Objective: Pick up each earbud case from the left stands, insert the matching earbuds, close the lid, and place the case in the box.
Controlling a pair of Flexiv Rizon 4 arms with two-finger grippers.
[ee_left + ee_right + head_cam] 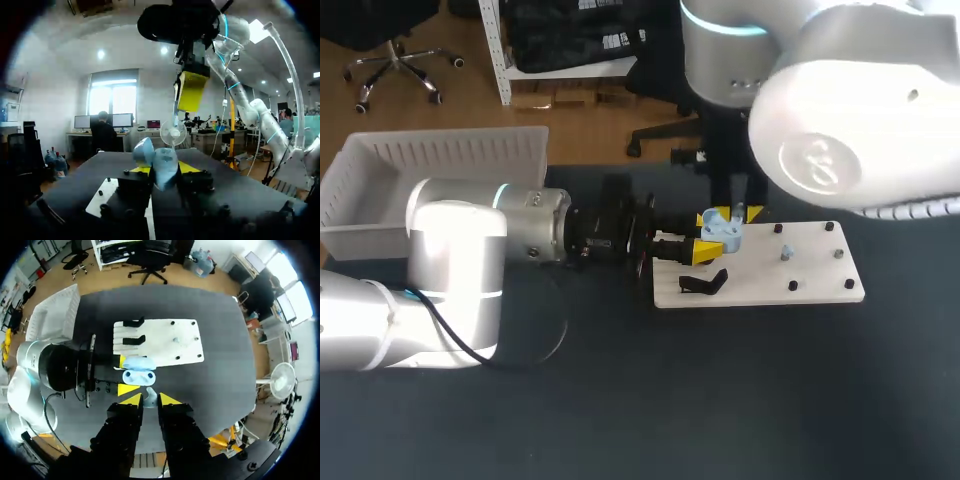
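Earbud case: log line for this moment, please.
left gripper shut on open earbud case | right gripper holds earbud above it

Noted: light-blue open earbud case (pixel 150 150) masks left gripper (pixel 164 169) tips; small pale item (pixel 149 399) in right gripper (pixel 150 401) too small to identify.

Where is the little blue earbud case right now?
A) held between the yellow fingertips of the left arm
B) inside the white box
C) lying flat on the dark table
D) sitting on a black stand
A: the light blue earbud case is pinched from two sides between the yellow tips of the left gripper, with its lid open.
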